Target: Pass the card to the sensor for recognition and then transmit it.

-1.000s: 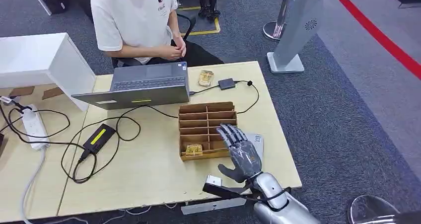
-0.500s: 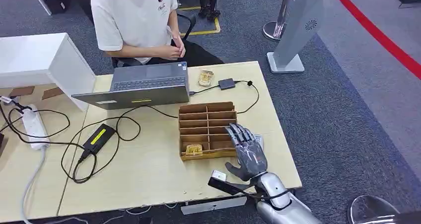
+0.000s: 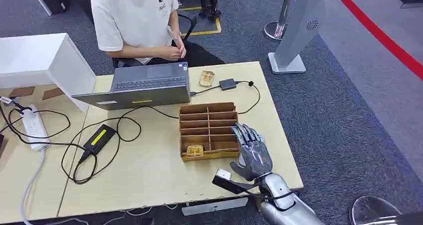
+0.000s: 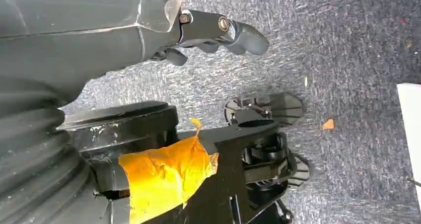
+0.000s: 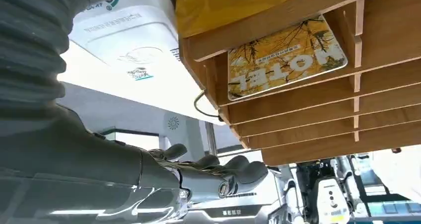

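On the desk (image 3: 149, 175), lower centre, a divided tray (image 3: 208, 130) holds the card (image 3: 194, 150) in its near-left slot — the right hand (image 3: 253, 155) hovers beside it, fingers (image 3: 247, 133) spread, empty.

A yellow card (image 3: 194, 150), printed with autumn foliage and the word HOTEL, stands upright in the front-left slot of a brown divided tray (image 3: 208, 109) on the worktop (image 3: 149, 180). A second yellowish card (image 3: 206, 78) rests on the worktop beyond the tray, just beside a small dark sensor (image 3: 227, 84) wired by a black cable. In the right wrist view the card (image 5: 285, 57) sits slightly askew between the tray's wooden dividers (image 5: 357, 45).
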`<state>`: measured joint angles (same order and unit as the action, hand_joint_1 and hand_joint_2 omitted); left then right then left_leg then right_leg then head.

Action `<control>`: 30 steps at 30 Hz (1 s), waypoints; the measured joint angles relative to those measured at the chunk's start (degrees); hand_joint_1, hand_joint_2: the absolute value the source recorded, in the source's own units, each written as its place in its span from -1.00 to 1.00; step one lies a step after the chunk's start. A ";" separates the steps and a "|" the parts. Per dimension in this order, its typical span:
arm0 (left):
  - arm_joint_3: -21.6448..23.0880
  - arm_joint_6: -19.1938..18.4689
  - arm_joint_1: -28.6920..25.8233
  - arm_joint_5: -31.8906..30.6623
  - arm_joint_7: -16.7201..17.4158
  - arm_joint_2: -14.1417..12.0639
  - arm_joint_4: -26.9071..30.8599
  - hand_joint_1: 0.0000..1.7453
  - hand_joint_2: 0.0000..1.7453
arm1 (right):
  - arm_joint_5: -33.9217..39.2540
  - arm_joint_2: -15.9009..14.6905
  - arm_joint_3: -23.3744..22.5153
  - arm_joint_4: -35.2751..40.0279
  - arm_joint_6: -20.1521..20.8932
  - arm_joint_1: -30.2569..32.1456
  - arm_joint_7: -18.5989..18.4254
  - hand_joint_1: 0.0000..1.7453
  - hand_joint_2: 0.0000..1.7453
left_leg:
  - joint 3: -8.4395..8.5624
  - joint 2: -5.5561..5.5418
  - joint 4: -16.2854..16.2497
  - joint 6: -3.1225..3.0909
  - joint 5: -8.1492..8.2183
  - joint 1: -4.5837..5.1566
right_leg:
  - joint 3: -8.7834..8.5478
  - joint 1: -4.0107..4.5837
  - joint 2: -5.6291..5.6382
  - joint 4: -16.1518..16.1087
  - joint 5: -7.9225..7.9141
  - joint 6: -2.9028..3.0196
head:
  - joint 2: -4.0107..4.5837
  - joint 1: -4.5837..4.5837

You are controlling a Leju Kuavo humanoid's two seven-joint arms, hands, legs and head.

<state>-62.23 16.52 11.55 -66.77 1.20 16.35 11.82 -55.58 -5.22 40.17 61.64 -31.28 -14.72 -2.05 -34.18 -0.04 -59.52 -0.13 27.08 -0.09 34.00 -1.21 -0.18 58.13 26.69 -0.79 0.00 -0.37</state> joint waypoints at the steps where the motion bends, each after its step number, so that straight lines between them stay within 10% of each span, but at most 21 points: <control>1: 0.00 -0.07 0.01 0.02 0.11 0.00 0.00 -1.00 1.00 | -0.24 0.00 -0.02 0.04 0.00 0.03 0.00 -1.00 1.00 | 0.00 0.00 0.00 0.00 0.00 0.00 | 0.00 0.00 0.00 0.00 0.00 0.00 | 0.00 0.00; 30: 0.00 -1.27 -0.03 0.33 1.09 -0.04 0.00 -1.00 1.00 | -5.62 5.22 -0.31 6.38 3.52 6.15 -2.08 -1.00 1.00 | 0.00 0.00 0.04 0.00 0.00 -0.01 | 0.01 0.02 -0.01 0.00 0.00 0.01 | 0.00 0.00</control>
<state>-62.23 15.26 11.51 -66.45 2.30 16.31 11.82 -61.20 0.00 39.87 68.02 -27.76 -8.57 -4.13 -34.19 -0.04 -59.48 -0.13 27.08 -0.10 34.01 -1.18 -0.19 58.12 26.69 -0.78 0.00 -0.37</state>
